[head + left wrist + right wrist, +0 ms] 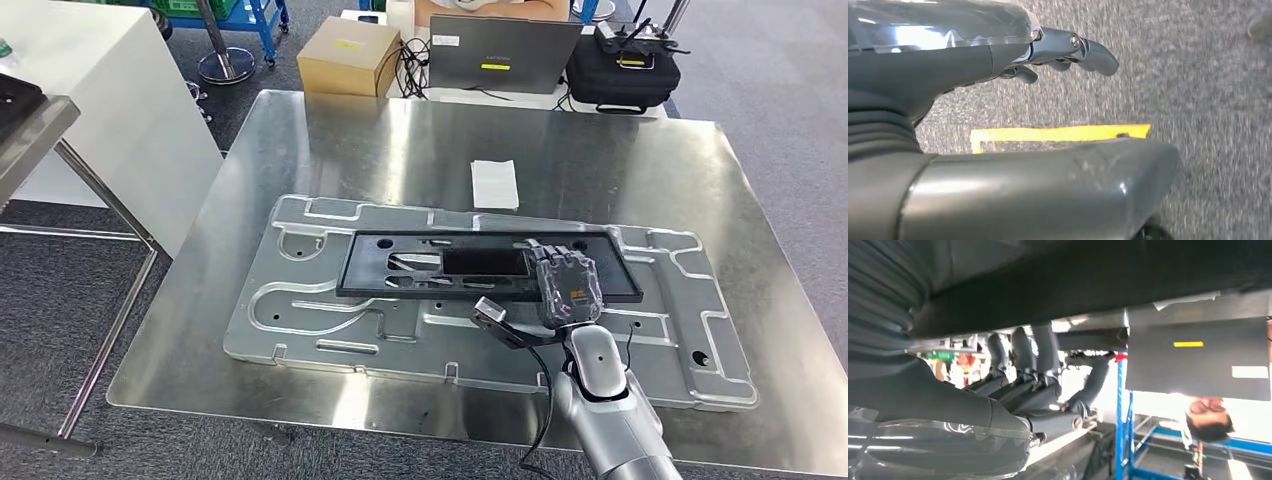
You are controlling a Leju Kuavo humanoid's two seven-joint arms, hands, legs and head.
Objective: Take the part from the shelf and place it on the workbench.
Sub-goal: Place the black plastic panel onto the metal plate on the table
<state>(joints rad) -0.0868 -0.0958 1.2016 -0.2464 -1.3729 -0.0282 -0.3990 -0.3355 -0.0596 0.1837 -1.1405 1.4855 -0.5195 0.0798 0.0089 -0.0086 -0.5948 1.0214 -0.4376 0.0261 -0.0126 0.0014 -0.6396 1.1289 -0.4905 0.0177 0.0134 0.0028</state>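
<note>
Black part point(480, 265): flat on the grey moulded tray point(300, 330), which lies on the steel workbench point(640, 160). Right hand point(567, 283): over the part's right portion, grasp unclear. Left hand point(1068, 50): fingers apart, holding nothing, above carpet

The part point(480, 265) is a flat black rectangular frame with a dark central panel and several cut-out slots. It lies flat, long axis running from 9 o'clock to 3 o'clock, on the ribbed silver fixture plate point(330, 330) at the centre of the workbench point(400, 140) (a bare metal top). Its 3 o'clock end lies under the right hand point(568, 285).
</note>
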